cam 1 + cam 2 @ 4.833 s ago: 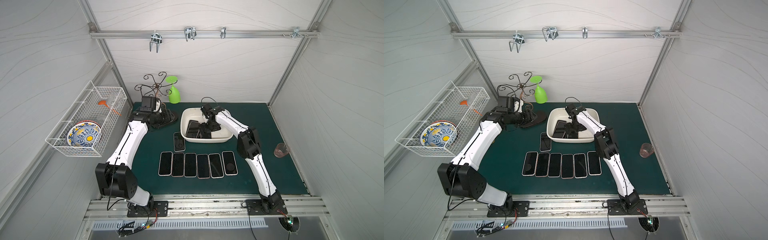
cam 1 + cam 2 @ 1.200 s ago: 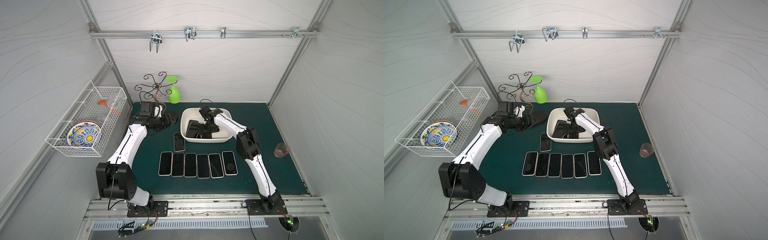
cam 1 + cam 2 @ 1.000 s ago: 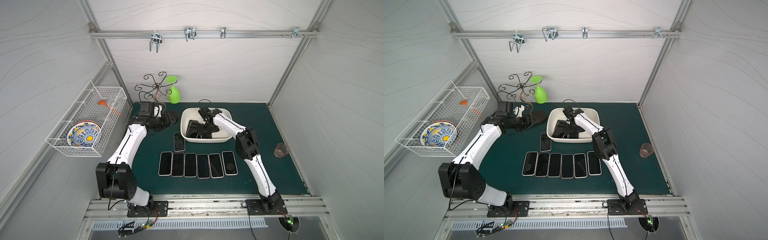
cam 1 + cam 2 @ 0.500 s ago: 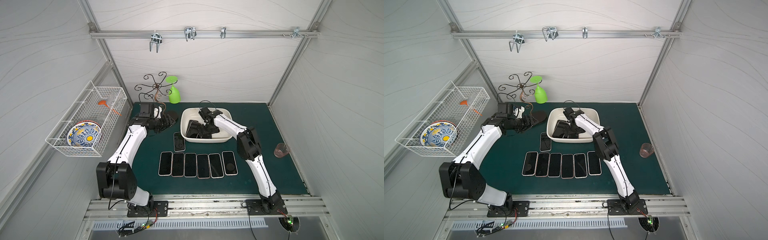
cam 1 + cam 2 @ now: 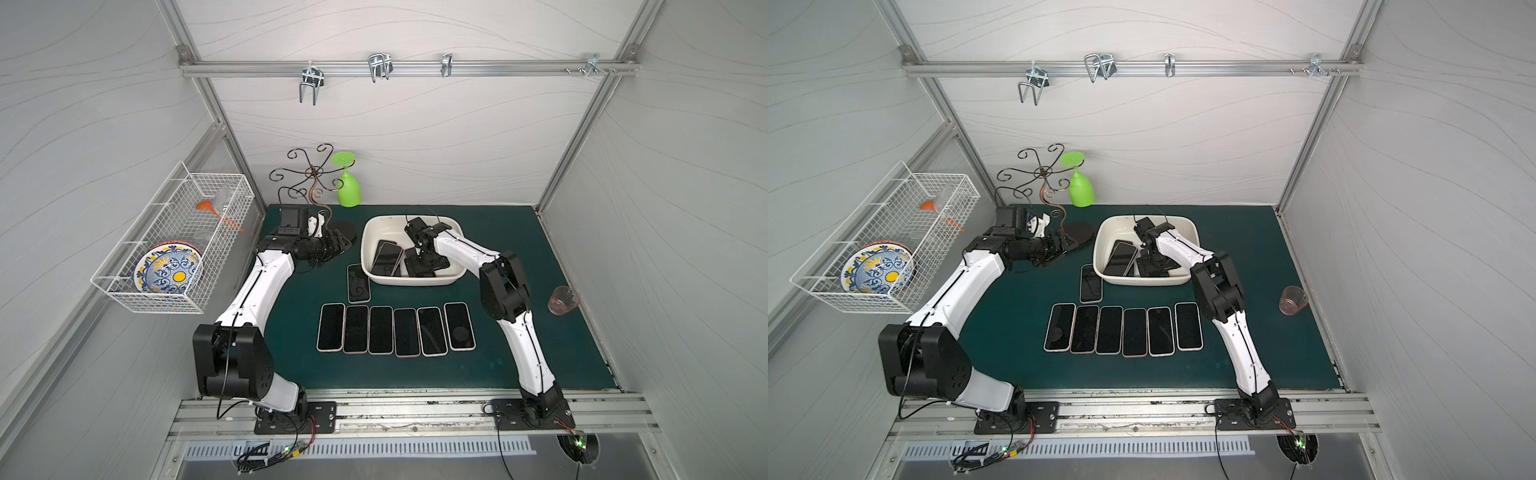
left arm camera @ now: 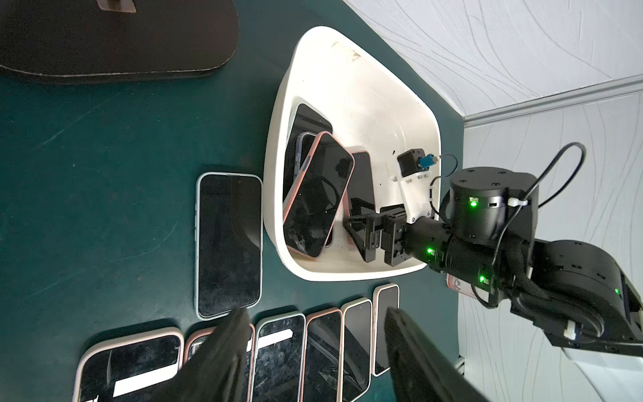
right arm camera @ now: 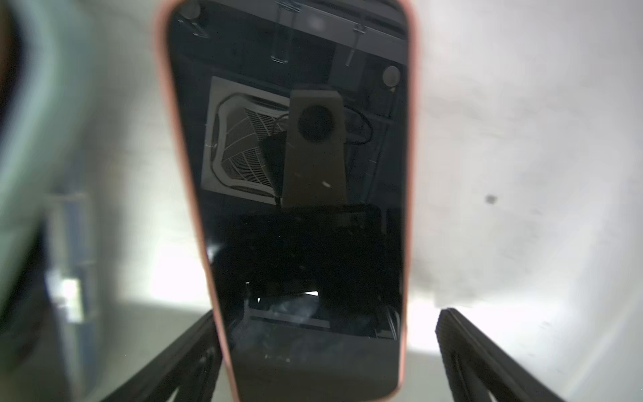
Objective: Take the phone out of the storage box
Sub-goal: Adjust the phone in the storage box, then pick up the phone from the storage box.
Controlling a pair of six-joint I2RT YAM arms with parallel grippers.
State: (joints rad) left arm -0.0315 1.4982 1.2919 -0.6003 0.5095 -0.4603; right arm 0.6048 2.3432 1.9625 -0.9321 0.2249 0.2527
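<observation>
The cream-white storage box (image 5: 415,283) (image 5: 1142,283) (image 6: 348,104) stands at the back of the green mat with several dark phones inside. One pink-cased phone (image 5: 386,257) (image 5: 1121,259) (image 6: 318,195) leans on others by its left wall. My right gripper (image 5: 424,266) (image 5: 1152,266) (image 6: 362,236) (image 7: 327,348) reaches down into the box, open. Another pink-edged phone (image 7: 306,209) lies flat between its fingers, with a gap on one side. My left gripper (image 5: 343,245) (image 5: 1065,245) (image 6: 316,330) hovers open and holds nothing, left of the box.
Several phones (image 5: 395,330) lie in a row at mid-mat, and one more phone (image 5: 358,282) lies beside the box's front left corner. A pink cup (image 5: 563,300) stands far right. A black wire stand (image 5: 311,174) with a green glass (image 5: 348,191) and a wall-hung wire basket (image 5: 174,249) are on the left.
Since several seconds ago my right gripper has shifted slightly right inside the box and my left gripper has sunk lower beside the stand. Over the last second my right gripper moved a little to the right.
</observation>
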